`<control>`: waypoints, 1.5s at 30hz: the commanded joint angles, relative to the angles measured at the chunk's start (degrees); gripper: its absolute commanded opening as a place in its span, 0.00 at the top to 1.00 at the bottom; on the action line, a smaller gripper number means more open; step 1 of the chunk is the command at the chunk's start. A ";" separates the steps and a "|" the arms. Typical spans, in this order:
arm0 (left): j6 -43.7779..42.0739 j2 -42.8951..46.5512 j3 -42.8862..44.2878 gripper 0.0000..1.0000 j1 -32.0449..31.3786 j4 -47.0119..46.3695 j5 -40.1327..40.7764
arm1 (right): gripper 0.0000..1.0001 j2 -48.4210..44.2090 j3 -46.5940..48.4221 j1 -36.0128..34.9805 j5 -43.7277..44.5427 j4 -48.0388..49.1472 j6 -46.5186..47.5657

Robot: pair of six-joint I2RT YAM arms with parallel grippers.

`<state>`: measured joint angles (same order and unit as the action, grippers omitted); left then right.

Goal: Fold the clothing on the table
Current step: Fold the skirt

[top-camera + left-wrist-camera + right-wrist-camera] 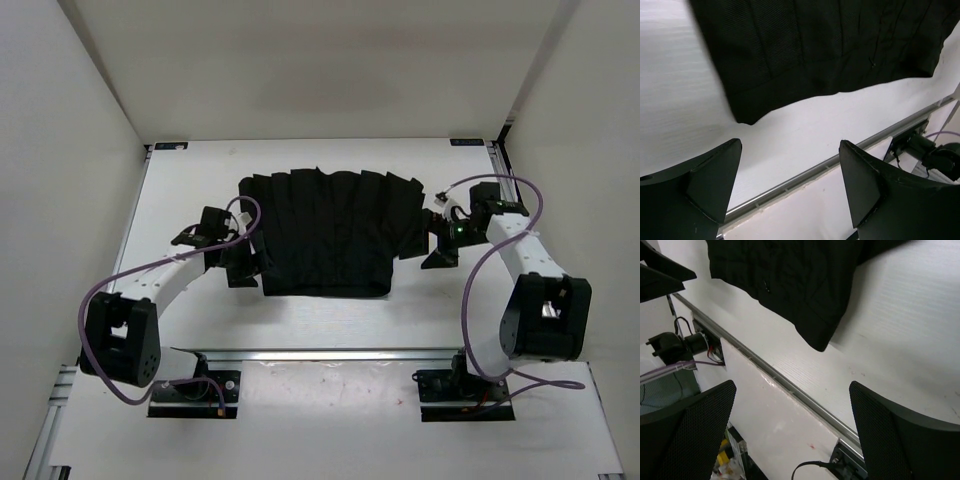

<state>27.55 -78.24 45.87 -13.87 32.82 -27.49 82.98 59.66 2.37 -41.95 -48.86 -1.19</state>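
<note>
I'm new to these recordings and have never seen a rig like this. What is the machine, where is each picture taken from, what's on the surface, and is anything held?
The machine is two robot arms bolted at the near edge of a white table. The overhead picture looks down from above and behind them, with the left arm on the left and the right arm on the right. The other two pictures come from a camera on each wrist, so the dark shapes at the bottom are that arm's own fingers. One black garment, the clothing, lies spread on the table. The left claw is beside its near left corner and the right claw is beside its right edge. Both are open with nothing between the fingers, so nothing is held.
</note>
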 commanded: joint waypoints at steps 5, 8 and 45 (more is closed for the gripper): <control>-3.56 2.56 -1.83 0.10 4.03 -0.46 -0.46 | 0.01 3.51 -0.07 1.50 -3.75 3.05 1.64; -1.72 2.04 -3.32 0.10 3.76 -3.71 -0.90 | 0.01 3.24 -2.09 1.14 -6.47 3.68 1.80; 3.12 -12.91 -3.77 0.32 -1.86 -13.92 7.54 | 0.15 19.32 -1.74 -6.50 2.49 15.72 -2.59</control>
<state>30.44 -90.76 44.86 -15.44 18.02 -21.71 101.19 55.42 -4.47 -40.21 -35.68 -3.49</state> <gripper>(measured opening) 0.680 0.863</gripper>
